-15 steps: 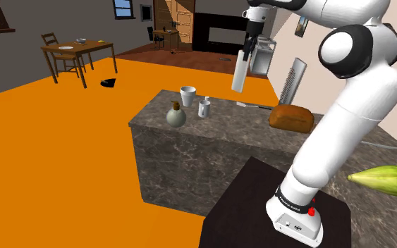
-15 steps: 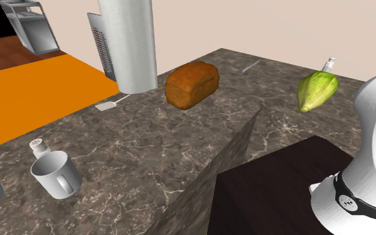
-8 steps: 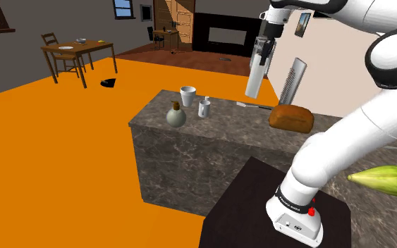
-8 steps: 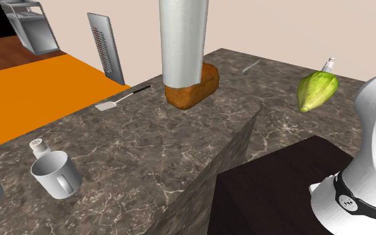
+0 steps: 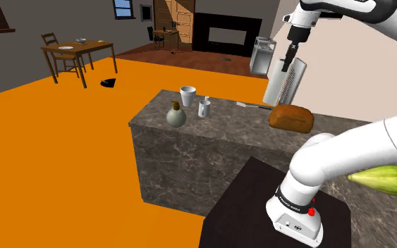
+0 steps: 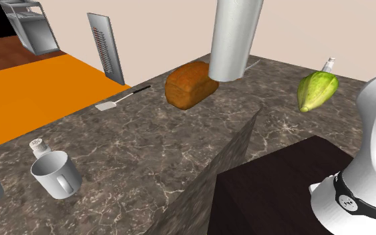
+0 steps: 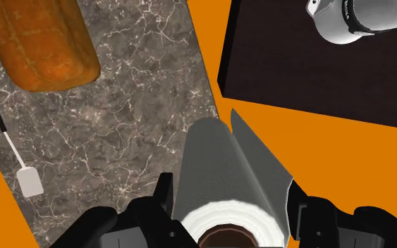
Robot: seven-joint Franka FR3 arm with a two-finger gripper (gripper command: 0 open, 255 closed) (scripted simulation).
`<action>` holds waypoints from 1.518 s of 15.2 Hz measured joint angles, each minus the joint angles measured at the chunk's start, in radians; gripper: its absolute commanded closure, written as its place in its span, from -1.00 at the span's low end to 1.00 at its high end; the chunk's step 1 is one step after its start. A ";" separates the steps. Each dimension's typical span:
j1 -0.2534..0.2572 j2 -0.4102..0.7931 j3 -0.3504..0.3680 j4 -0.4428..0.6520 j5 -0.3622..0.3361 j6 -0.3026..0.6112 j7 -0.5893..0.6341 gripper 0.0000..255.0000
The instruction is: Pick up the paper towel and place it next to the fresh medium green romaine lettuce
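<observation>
The pincer (image 7: 230, 211) is closed on the paper towel roll (image 6: 235, 37), one finger on each side of its upper end. The roll hangs in the air, clear of the marble surface (image 6: 146, 160) and near the bread loaf (image 6: 190, 83). The green lettuce (image 6: 316, 90) lies on the same surface, apart from the roll

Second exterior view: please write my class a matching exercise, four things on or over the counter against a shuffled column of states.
1 paper towel roll
2 bread loaf
3 spatula
4 mug

A lying flat on the counter, dark handle
B pale, upright beside a shaker
C clasped in the claw, off the counter
D brown, resting on the counter

Pairs: 1-C, 2-D, 3-A, 4-B
</observation>
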 measured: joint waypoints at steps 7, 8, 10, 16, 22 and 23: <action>-0.069 -0.203 0.003 -0.089 -0.064 -0.104 -0.060 1.00; -0.081 -0.238 0.005 -0.101 -0.074 -0.126 -0.072 1.00; -0.099 -0.283 0.003 -0.105 -0.090 -0.164 -0.095 1.00; -0.159 -0.435 -0.008 -0.127 -0.154 -0.279 -0.181 1.00; -0.204 -0.549 -0.035 -0.094 -0.237 -0.401 -0.293 1.00; -0.211 -0.569 -0.042 -0.087 -0.256 -0.422 -0.316 1.00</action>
